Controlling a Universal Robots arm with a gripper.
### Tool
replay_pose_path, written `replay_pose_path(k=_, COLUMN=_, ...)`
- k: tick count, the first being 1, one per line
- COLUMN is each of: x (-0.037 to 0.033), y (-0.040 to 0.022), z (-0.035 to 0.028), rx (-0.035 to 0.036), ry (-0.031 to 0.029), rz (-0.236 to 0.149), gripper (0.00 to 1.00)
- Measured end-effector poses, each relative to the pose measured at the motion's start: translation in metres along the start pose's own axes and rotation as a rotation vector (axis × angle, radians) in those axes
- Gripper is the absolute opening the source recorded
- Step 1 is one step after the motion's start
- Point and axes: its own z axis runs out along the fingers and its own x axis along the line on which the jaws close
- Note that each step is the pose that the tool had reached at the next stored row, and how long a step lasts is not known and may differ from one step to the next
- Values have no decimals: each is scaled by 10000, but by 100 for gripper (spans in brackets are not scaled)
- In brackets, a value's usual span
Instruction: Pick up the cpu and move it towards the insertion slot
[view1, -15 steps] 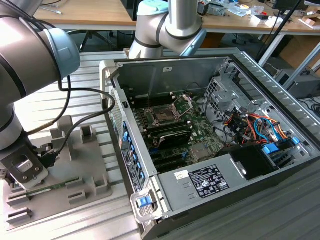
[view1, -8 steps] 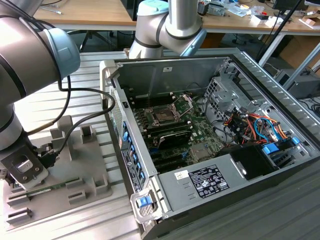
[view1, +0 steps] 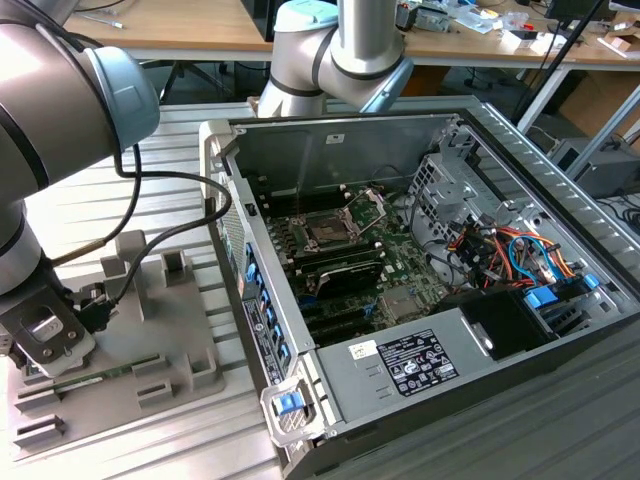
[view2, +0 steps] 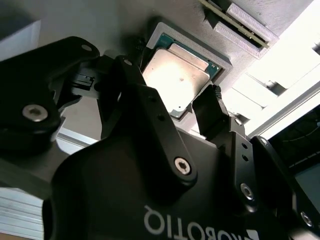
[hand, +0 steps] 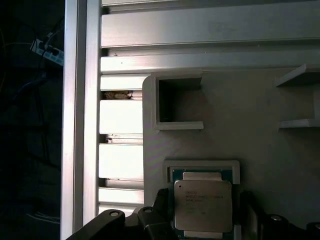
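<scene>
Over fixture (view1: 170, 330), exterior view's left, claw (view2: 170, 86) sat spread astride cpu (view2: 178, 74); pick-up step, grab needed square edge squeeze imo.

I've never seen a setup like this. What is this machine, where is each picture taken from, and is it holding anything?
It is a robot arm with a two-fingered gripper. The exterior view looks on from outside: the arm reaches down over a grey tray beside an open computer case, whose insertion slot sits inside. Both wrist views come from cameras riding on the arm. They show the cpu lying in its grey holder, the open gripper's fingers either side of it. Nothing is held.
</scene>
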Motion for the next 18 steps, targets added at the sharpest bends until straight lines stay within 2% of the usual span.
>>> replay_pose_path(k=4, x=1, y=1, z=1, rx=-79, ry=-1, rz=1, gripper=67)
replay_pose_path(k=16, x=1, y=0, z=2, rx=-86, ry=-1, rz=1, gripper=67)
replay_pose_path(k=17, x=1, y=0, z=1, rx=-86, ry=-1, rz=1, gripper=66)
replay_pose_path(k=18, x=1, y=0, z=1, rx=-86, ry=0, rz=1, gripper=59)
